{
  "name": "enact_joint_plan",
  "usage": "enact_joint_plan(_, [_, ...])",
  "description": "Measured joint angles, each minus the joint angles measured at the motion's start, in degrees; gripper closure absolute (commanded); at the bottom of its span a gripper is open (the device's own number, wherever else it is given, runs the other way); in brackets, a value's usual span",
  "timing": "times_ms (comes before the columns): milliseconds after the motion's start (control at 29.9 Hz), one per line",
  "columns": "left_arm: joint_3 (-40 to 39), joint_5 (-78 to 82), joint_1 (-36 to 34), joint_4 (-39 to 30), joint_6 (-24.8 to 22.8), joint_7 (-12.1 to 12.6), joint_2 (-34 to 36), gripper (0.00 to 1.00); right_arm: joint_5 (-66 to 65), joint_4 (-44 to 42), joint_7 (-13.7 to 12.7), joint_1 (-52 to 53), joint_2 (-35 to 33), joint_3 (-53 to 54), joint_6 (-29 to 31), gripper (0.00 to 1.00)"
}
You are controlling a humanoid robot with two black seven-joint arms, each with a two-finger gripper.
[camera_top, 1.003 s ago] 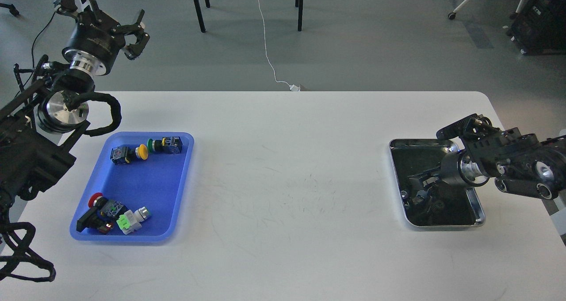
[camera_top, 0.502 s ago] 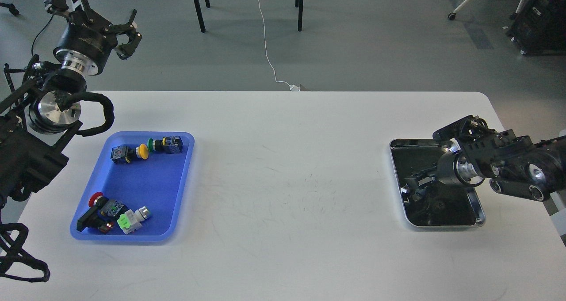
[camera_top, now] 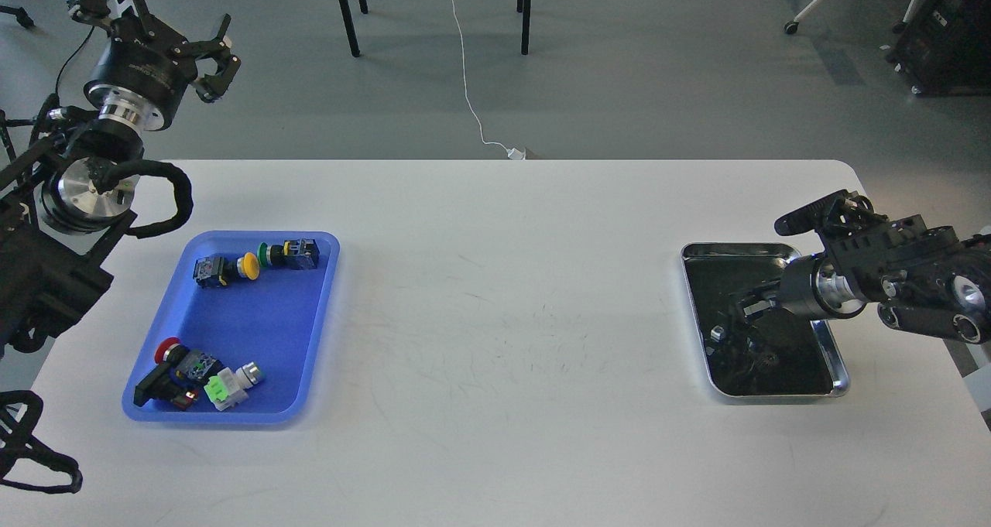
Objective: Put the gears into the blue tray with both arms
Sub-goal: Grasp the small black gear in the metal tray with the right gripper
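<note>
The blue tray (camera_top: 255, 330) lies on the left of the white table and holds several coloured push-button switches. My left gripper (camera_top: 218, 56) hangs high beyond the table's far left edge, above and behind the blue tray, open and empty. A shiny silver tray (camera_top: 840, 378) sits at the right. My right gripper (camera_top: 745, 308) reaches into it from the right, dark against the dark bottom, so its fingers cannot be told apart. One small dark toothed gear (camera_top: 766, 361) seems to lie in the silver tray just below that gripper. No gear shows in the blue tray.
Switches lie in two groups in the blue tray, yellow and green ones (camera_top: 259, 262) at the far end and red and white ones (camera_top: 203, 376) at the near end. Between the trays the white table (camera_top: 511, 318) is bare. Chair legs and a white cable lie on the floor beyond.
My left arm has drifted slightly to the left, away from the table. My right gripper has barely moved inside the silver tray.
</note>
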Motion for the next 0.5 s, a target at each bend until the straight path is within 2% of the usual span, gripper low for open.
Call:
enact_joint_plan(167, [-0.01, 0.00, 0.00, 0.00, -0.01, 0.00, 0.50, 0.02, 0.20, 0.04, 0.00, 0.01, 0.17, 0.10, -0.04, 0.40])
enact_joint_plan(502, [0.04, 0.00, 0.05, 0.00, -0.12, 0.00, 0.81, 0.02, 0.08, 2.80, -0.01, -0.23, 0.09, -0.32, 0.00, 0.42])
